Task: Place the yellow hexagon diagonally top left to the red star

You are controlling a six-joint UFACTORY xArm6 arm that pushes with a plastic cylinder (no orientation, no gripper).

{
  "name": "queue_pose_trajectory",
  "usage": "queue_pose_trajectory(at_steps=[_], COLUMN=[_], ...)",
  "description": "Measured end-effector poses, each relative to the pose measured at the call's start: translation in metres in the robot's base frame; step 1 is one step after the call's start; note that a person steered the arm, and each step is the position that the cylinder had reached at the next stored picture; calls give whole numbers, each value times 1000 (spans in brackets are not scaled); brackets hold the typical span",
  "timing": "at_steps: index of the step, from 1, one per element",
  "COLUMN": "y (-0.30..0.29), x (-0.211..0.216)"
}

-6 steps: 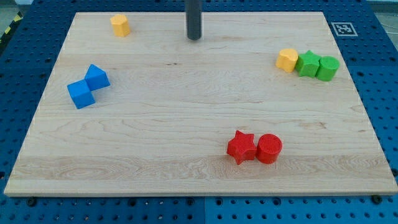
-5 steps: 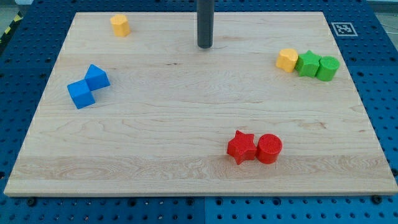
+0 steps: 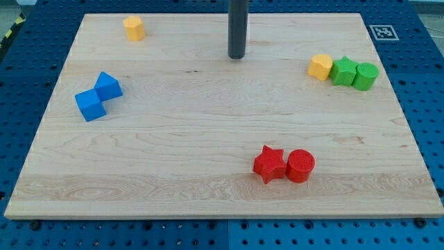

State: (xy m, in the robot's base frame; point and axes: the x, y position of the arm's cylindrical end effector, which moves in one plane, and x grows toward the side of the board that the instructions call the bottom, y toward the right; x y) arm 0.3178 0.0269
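Tip [image 3: 237,57] apart from yellow hexagon [image 3: 320,67], red star [image 3: 269,164].

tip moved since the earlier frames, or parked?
Yes. My tip has moved toward the view's right and slightly down, judged against the yellow block at the board's top left, which stayed put. It touches no block.

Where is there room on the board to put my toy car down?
The big bare patch is the middle, between the blue blocks at the view's left, my tip up top and the red star below. It's crowded at the right, where the yellow hexagon touches the green blocks.
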Motion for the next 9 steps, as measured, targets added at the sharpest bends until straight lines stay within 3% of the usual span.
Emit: queue_pose_trajectory(at_steps=[4, 8, 9], y=[49, 180, 183], x=[37, 107, 106])
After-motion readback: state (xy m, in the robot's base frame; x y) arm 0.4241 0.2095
